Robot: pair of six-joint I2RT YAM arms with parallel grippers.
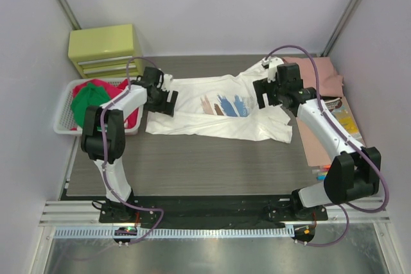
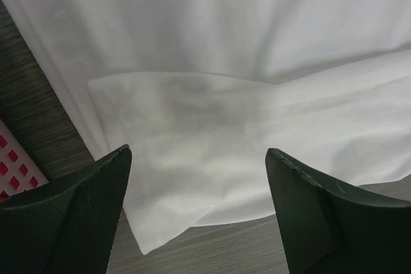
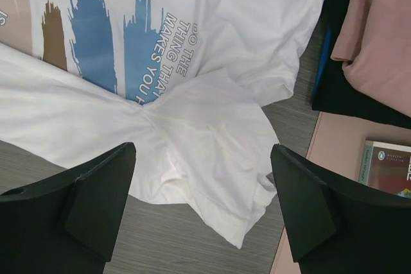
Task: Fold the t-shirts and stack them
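1. Two shirts sit far left in the white basket: a red shirt and a green shirt on top of it.
2. Next comes the left pincer. It hangs just right of the basket, over the left end of the white shirt. Its fingers are spread wide and hold nothing. In the left wrist view, the bottom corner of the shirt lies right under the gap. I think this arm only has to go straight down to pinch it.
3. In the middle, the white shirt lies flat on the table with its blue, brown and pink print facing up. Its long way runs left to right, from one pincer to the other. The edge nearest the arms looks folded over. The left arm is nearer the bottom end, and the right arm is nearer the sleeve end.
4. Then comes the right pincer, over the right end of the shirt. Its fingers are spread wide too, and hold nothing. A short sleeve lies under the gap, so I think this arm also only has to go down.
5. Far right, a pink shirt lies on a black shirt. A thin book sits near them.
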